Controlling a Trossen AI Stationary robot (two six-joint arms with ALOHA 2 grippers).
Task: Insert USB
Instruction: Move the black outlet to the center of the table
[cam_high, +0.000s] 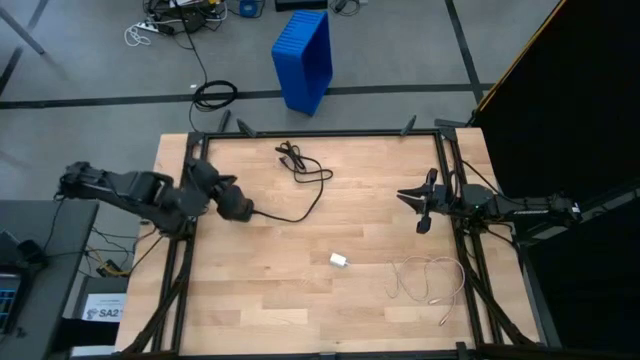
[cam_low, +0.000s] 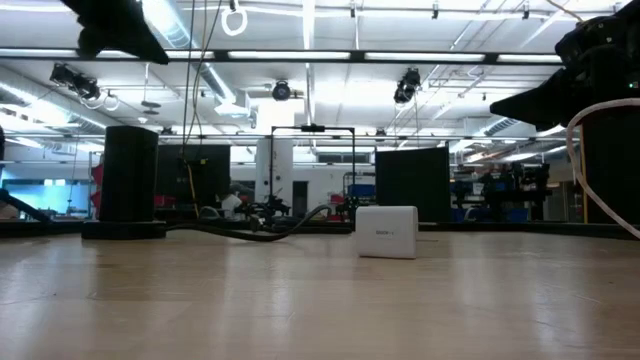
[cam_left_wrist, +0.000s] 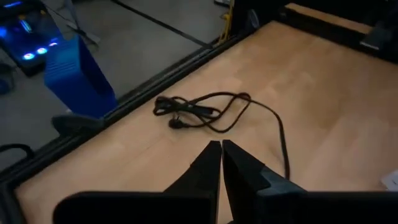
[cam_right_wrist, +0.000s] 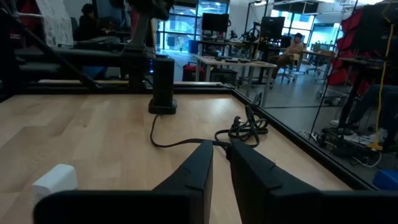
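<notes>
Both arms' jaws are narrow and hold nothing. The small white plastic charger block (cam_high: 339, 261) lies on the pale wooden table (cam_high: 250, 290), between the left gripper (cam_high: 238, 207) and right gripper (cam_high: 415, 208), well apart from both. The tangled black cable (cam_high: 303, 168) lies ahead of the left jaws; the looped white cable (cam_high: 430, 280) lies beside the right arm.

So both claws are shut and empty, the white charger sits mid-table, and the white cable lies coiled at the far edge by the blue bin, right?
Not quite. The high view shows the black cable coiled by the blue bin; the white cable lies near the right claw. Both claws, left claw included, are shut and empty, white charger mid-table.
</notes>
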